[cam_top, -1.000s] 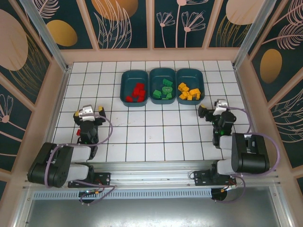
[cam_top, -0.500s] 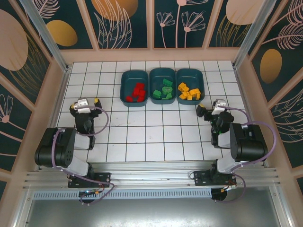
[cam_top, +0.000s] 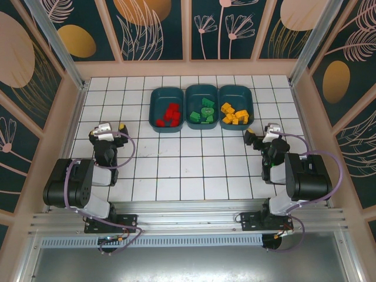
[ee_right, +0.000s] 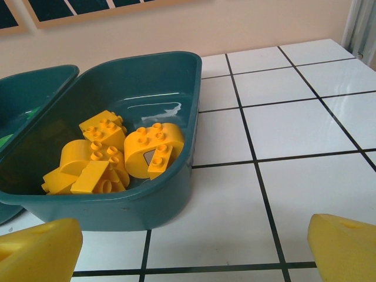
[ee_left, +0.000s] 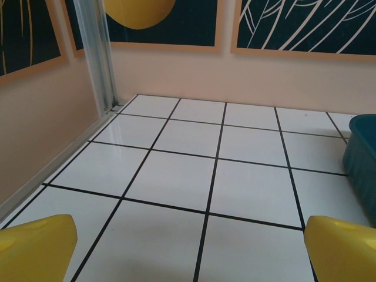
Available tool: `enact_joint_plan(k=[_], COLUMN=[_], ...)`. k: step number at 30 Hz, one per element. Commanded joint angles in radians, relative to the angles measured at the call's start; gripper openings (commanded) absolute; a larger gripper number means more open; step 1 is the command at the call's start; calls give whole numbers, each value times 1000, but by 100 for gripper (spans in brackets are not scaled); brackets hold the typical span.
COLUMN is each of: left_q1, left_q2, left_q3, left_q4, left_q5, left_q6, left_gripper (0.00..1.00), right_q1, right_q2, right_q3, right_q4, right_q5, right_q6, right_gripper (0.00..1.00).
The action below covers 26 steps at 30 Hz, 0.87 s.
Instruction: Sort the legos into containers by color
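Note:
Three dark teal containers stand in a row at the back of the tiled floor. The left container (cam_top: pixel 154 108) holds several red legos (cam_top: pixel 169 114). The middle container (cam_top: pixel 201 87) holds green legos (cam_top: pixel 204 111), and the right container (cam_top: pixel 235 87) holds yellow legos (cam_top: pixel 234 113). My left gripper (cam_top: pixel 107 128) hangs open over bare tiles at the left, with nothing between its yellow fingertips (ee_left: pixel 35 247). My right gripper (cam_top: pixel 261 134) is open and empty just in front of the right container (ee_right: pixel 147 202), whose yellow legos (ee_right: pixel 111 158) lie in a heap.
A peach wall and a metal post (ee_left: pixel 100 53) border the floor on the left. The edge of a teal container (ee_left: pixel 361 158) shows at the right of the left wrist view. White tiles stretch between both arms and the containers.
The left arm has carried its gripper a little forward, away from the base. The right gripper has hardly moved. Both grippers stayed open.

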<state>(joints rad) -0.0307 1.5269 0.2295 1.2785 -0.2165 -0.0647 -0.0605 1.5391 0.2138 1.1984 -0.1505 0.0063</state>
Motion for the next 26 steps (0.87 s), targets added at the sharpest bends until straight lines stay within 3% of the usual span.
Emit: enact_joint_plan(k=[1, 26], left_q1=[5, 5], left_q2=[-5, -5], left_q3=[-1, -1], left_q4=[12, 8], left_q5=[12, 21], left_q6=[-15, -12], left_gripper=[99, 99], right_q1=[10, 16], right_q2=[0, -2], right_q3=[14, 11], right_q4=[56, 59], right_q5=[26, 42], right_q6=[-8, -12], right_gripper=[99, 99])
